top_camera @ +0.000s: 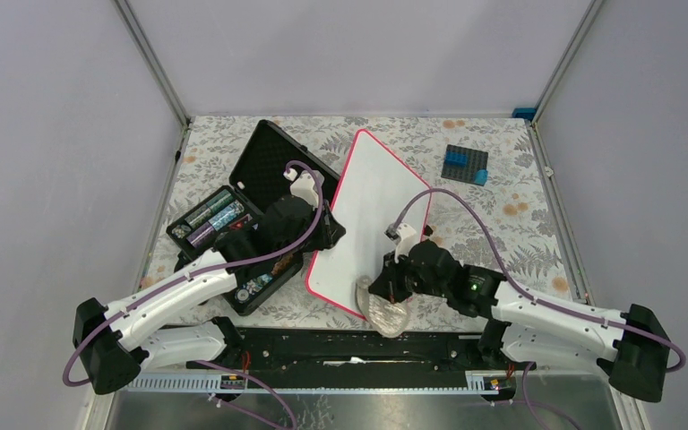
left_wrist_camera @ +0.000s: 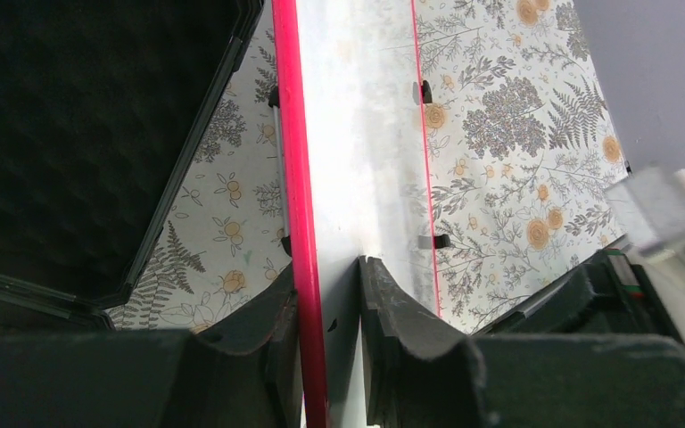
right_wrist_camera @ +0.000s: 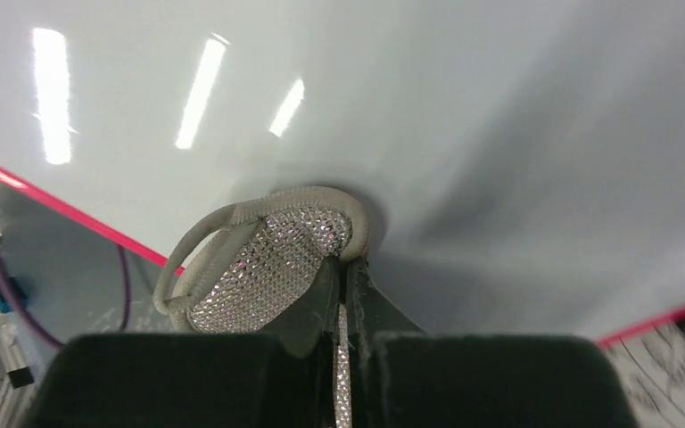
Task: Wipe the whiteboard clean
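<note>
The whiteboard is white with a red-pink rim and stands tilted, with its left edge lifted off the table. No writing shows on it. My left gripper is shut on that left edge; in the left wrist view its fingers clamp the rim of the whiteboard from both sides. My right gripper is shut on a sparkly grey wiping pad near the board's front corner. In the right wrist view the pad presses against the glossy whiteboard.
An open black foam-lined case holding rows of colourful round pieces lies left of the board, its lid close to my left gripper. A blue block on a black plate sits at the back right. Grey walls enclose the floral tablecloth.
</note>
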{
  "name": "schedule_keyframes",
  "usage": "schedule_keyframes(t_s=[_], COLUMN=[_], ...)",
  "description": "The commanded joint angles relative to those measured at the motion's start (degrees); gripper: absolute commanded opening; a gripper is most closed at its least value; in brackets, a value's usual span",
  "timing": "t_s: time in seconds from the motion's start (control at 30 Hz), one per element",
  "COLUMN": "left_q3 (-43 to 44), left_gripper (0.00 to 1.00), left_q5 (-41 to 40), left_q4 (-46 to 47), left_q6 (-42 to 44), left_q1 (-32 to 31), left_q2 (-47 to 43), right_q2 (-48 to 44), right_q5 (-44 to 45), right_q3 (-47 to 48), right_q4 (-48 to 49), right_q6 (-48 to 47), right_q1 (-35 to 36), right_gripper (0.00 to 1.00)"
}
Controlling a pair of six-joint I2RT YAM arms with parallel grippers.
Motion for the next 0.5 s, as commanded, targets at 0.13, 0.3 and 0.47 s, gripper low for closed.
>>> schedule_keyframes(t_s=[0.13,0.3,0.47], left_q3=[-0.5,-0.5,-0.9], left_gripper=[0.0,0.0,0.0], left_q5=[0.1,-0.1,0.1], left_q4=[-4.4,-4.4,-4.4], left_q6=[4.6,4.5,3.5], left_q1=[-1.5,-1.5,-1.5], left_q2=[1.8,1.4,0.7], right_q2=[-7.5,-2.2,1.2], right_q5=[9.5,3.4,-12.0], right_q3=[-9.4,-5.4,2.8], right_q4=[-18.5,-10.7,1.4], right_q6=[11.3,5.4,-2.4], right_q1=[0.4,0.4,1.6], right_gripper=[0.0,0.0,0.0])
